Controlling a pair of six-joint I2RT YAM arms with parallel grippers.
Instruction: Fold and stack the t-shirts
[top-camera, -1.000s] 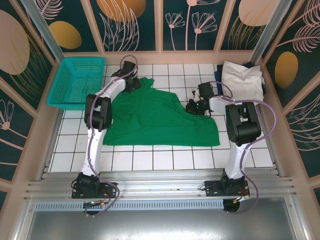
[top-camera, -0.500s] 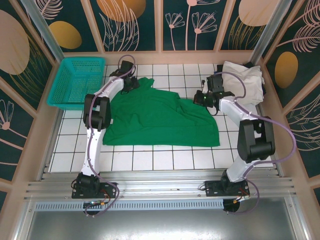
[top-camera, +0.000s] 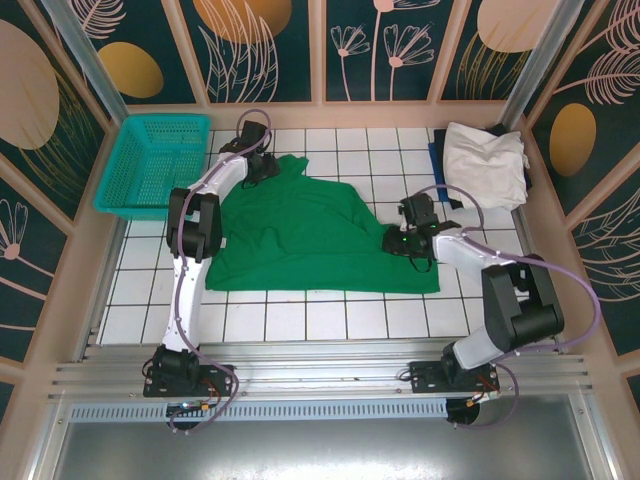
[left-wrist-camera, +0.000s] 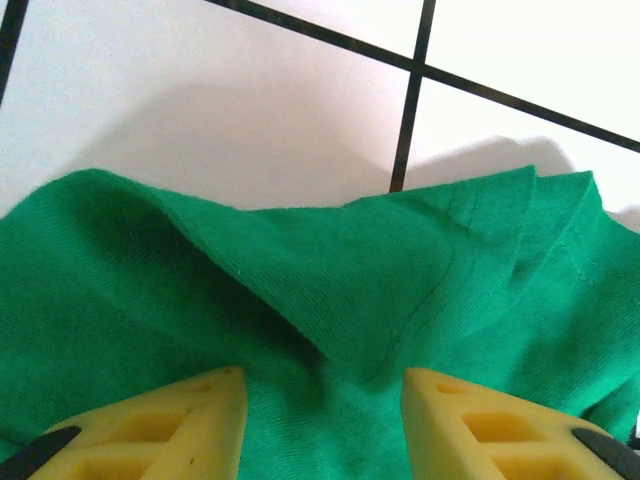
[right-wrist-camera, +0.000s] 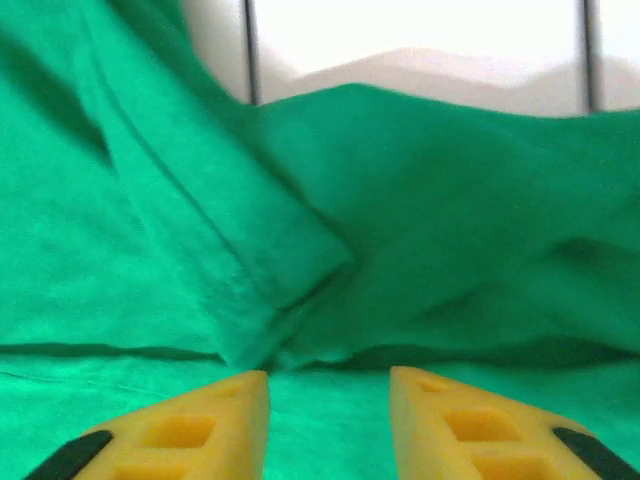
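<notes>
On the white tile table (top-camera: 330, 320), your left pincer (left-wrist-camera: 322, 388) and right pincer (right-wrist-camera: 328, 380) sit partly open over the green t-shirt (top-camera: 320, 240), holding nothing.

Bright and even, lit from above. Soft grey shadows on the white tiled table (left-wrist-camera: 250, 110) beside the soft green cloth t-shirt (left-wrist-camera: 330, 290). Sharp from the top, blurry in the right wrist view.
</notes>
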